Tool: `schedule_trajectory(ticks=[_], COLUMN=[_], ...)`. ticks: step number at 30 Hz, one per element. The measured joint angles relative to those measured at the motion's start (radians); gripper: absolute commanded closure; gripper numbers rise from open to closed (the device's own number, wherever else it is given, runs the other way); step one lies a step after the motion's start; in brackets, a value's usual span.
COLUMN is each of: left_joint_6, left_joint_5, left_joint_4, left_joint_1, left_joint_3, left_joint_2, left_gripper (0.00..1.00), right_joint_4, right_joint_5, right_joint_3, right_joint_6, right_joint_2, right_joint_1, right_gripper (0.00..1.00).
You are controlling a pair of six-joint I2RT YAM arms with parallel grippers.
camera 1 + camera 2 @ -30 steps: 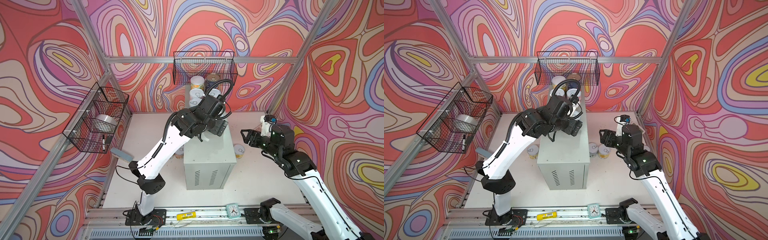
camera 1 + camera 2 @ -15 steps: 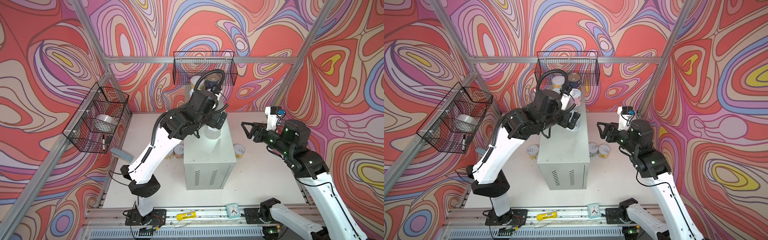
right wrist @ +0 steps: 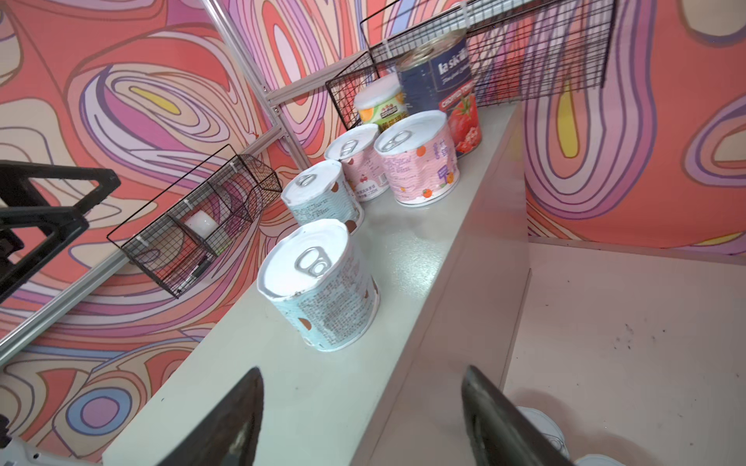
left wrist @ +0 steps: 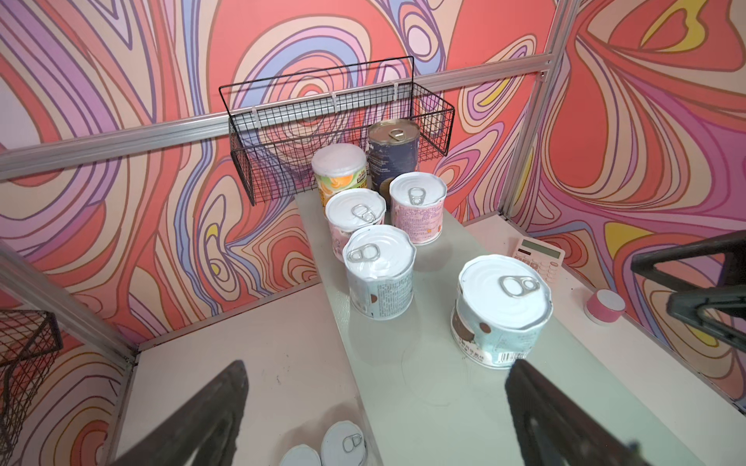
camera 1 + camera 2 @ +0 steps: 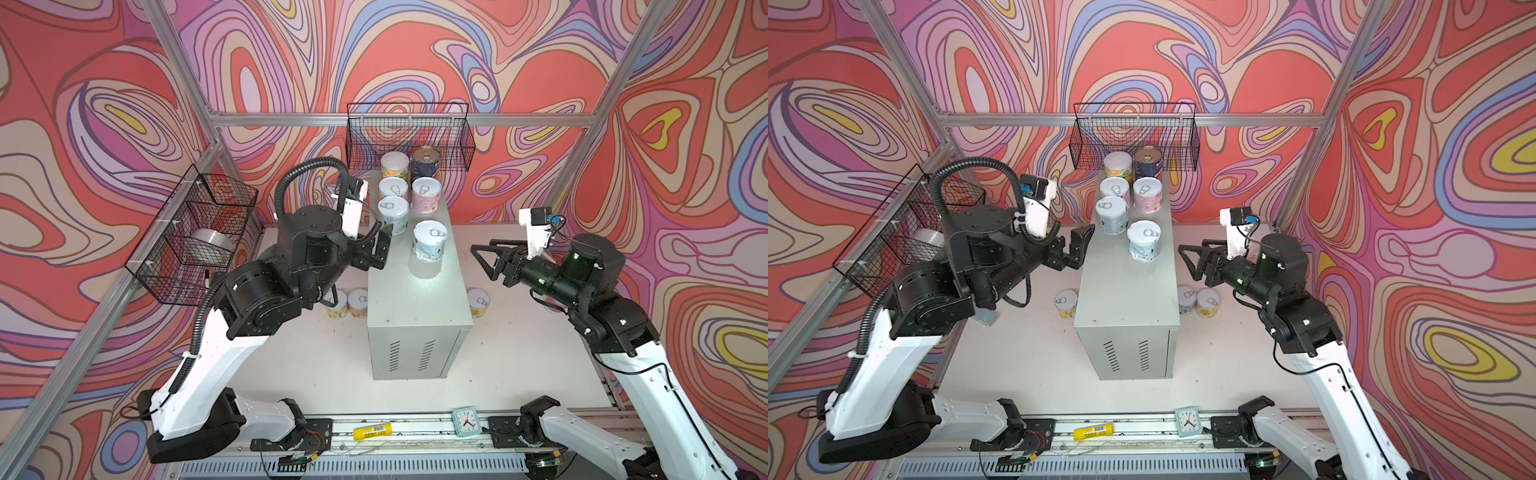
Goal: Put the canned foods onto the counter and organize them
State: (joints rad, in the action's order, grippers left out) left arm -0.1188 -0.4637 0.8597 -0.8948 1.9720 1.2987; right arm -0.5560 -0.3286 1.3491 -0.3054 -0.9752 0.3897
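Counter: six cans; side basket: tape roll

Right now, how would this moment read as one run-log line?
left gripper: open, empty | right gripper: open, empty | counter: six upright cans | tabletop: remaining cans beside counter

navy can label, brand starting "la s", band reading "chopped tom"
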Motion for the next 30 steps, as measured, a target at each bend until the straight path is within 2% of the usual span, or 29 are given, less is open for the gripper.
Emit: schedule_trajectory(ticks=[5, 8, 12, 17, 30], left_joint_6=[-0.055, -0.087, -0.121, -0.145, -0.167], left_joint_5=[0.040, 0.082, 0.141, 0.203, 0.341], left_joint_4=[0.000, -0.007, -0.020, -0.066, -0.157], left_joint_1=[0.057, 0.125, 0.205, 0.238, 0.290], left_joint_3=[-0.138, -0.238, -0.337, -0.392, -0.407], left_joint_2=[-0.063, -0.103, -0.151, -0.163, -0.042], left_gripper=[0.01, 0.02, 0.02, 0.02, 0.04], right_joint_4=[-0.014, -0.016, -0.021, -0.017, 0.015], right_joint_5=[0.131, 0.198, 0.265, 0.303, 0.336], right_joint_3=[0.023, 0.028, 0.029, 0.045, 0.060], right_joint_6=[0.050, 0.069, 0.082, 0.088, 0.101], right_joint_2=[-0.055, -0.089, -0.124, -0.170, -0.245], right_joint_1=[0.189, 0.237, 0.246, 0.254, 0.260], right_gripper=[0.19, 0.19, 0.19, 0.19, 0.20])
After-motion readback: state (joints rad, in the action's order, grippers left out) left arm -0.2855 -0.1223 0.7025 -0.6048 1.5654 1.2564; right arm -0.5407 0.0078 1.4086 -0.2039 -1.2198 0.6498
